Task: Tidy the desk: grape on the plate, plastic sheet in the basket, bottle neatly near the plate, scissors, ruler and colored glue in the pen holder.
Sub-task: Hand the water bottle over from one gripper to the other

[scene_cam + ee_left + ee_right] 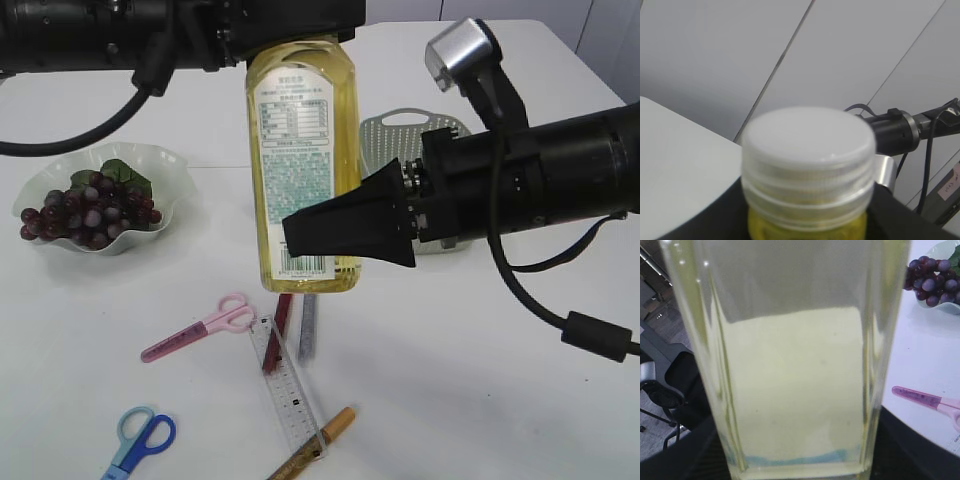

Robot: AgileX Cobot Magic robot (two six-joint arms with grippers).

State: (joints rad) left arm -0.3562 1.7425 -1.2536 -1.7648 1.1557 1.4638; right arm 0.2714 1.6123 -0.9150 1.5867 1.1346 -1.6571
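Note:
A tall clear bottle (300, 150) of yellow liquid hangs upright above the table. My left gripper (290, 45) is shut on its neck from the side; its white cap (809, 150) fills the left wrist view. My right gripper (350, 235) straddles the bottle's lower part (795, 390); whether its jaws press on it does not show. The grape (90, 210) lies on the plate (150, 160). Pink scissors (200, 330), blue scissors (140, 440), a clear ruler (288, 385) and colored glue pens (308, 325) lie below. The plastic sheet and pen holder are out of view.
A grey basket (400, 130) stands behind the right arm. A golden pen (310, 445) lies by the ruler's near end. The right arm's cable (530, 300) loops down over the table. The grape bunch (932, 277) and pink scissors (925, 400) show beside the bottle.

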